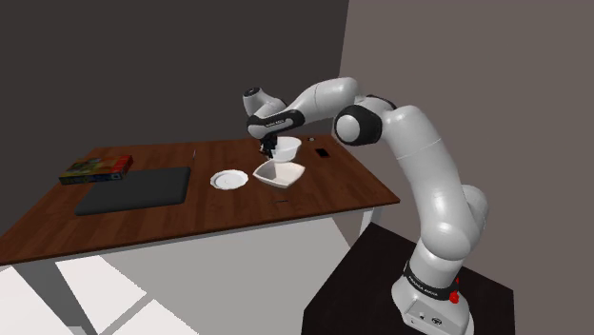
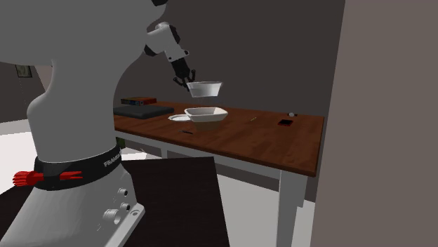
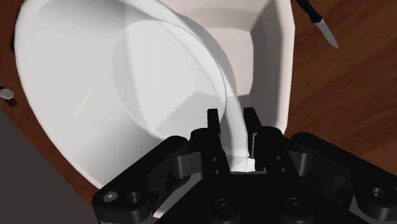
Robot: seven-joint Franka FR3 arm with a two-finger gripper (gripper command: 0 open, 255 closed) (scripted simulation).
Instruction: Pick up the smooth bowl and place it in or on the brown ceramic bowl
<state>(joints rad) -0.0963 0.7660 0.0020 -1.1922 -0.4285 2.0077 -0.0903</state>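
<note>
Gripper (image 3: pixel 232 118) clamped on the rim of the round bowl (image 2: pixel 204 88), empty, hanging just above the empty square bowl (image 2: pixel 206 114), which sits well inside the table (image 2: pixel 281 147) edges.

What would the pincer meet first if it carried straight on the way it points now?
Most likely the angular white bowl on the table, lying just beyond the round white bowl the pincer clasps. The held bowl would probably touch it before the pincer does; depth is uncertain.
</note>
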